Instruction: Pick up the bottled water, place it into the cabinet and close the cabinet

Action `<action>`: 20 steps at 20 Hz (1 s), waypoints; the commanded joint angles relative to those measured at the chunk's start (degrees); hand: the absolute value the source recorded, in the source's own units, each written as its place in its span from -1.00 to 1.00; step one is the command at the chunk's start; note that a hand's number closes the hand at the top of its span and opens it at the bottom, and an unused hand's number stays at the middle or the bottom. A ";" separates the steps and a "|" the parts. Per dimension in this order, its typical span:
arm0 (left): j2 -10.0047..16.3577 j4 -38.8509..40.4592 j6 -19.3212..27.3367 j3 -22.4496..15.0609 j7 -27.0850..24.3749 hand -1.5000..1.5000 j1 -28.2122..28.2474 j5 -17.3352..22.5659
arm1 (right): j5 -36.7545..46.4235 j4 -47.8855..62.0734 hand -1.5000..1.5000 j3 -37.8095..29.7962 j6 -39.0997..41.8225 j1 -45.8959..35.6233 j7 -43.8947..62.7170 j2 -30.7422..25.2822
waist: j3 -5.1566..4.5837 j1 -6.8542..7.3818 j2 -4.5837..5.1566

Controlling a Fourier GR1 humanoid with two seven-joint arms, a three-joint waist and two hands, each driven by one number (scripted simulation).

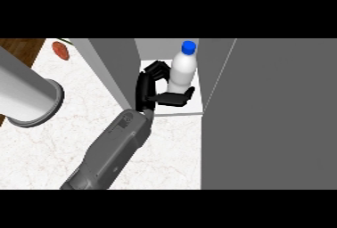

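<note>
i'm gripping the bottle (pixel 183 67) upright inside the cabinet (pixel 113 67), hand (pixel 142 89) curling round its lower body, and i'm judging it light, stiff, slick, best held low.

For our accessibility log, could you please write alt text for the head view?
The robot's left hand curls round a white plastic water bottle with a blue cap, holding it inside the open grey cabinet. Its grey forearm crosses the white marble counter; a large pale cylinder shows at the left edge.
</note>
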 commanded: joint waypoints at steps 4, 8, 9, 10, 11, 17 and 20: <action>-0.01 15.49 -0.77 3.46 -1.42 1.00 -9.62 1.49 | -7.25 -1.85 -1.00 -4.05 2.82 1.40 -0.80 -1.30 | 0.00 -1.14 0.33; 0.00 21.79 4.29 -0.43 -1.47 1.00 -12.59 -3.61 | -6.34 -2.49 -1.00 -2.09 1.24 -1.01 0.99 0.01 | 0.01 -1.04 0.47; 0.00 24.03 4.02 0.81 -0.15 1.00 -14.52 -2.55 | -5.53 -1.66 -1.00 -0.84 0.36 -2.77 2.15 0.66 | -0.01 -1.02 0.70; 0.00 24.95 5.66 0.88 -1.09 1.00 -12.95 -1.81 | -7.91 -3.03 -1.00 -3.88 1.04 -2.09 2.57 -1.09 | -0.02 -1.65 0.85; 0.72 27.59 3.69 3.27 -0.06 1.00 -15.30 -1.75 | -6.64 -1.78 -1.00 -1.99 1.20 -2.60 1.85 -0.10 | -0.02 -1.22 0.88; 2.39 31.40 3.27 8.69 -6.76 1.00 -14.90 0.65 | -8.60 -3.49 -1.00 -4.83 2.87 -1.45 2.11 -1.92 | -0.10 -1.76 1.11; 1.33 34.39 5.22 8.71 -4.60 1.00 -18.95 -0.09 | -8.87 -4.27 -1.00 -3.34 2.72 -0.26 2.21 -0.83 | -0.08 -2.59 1.12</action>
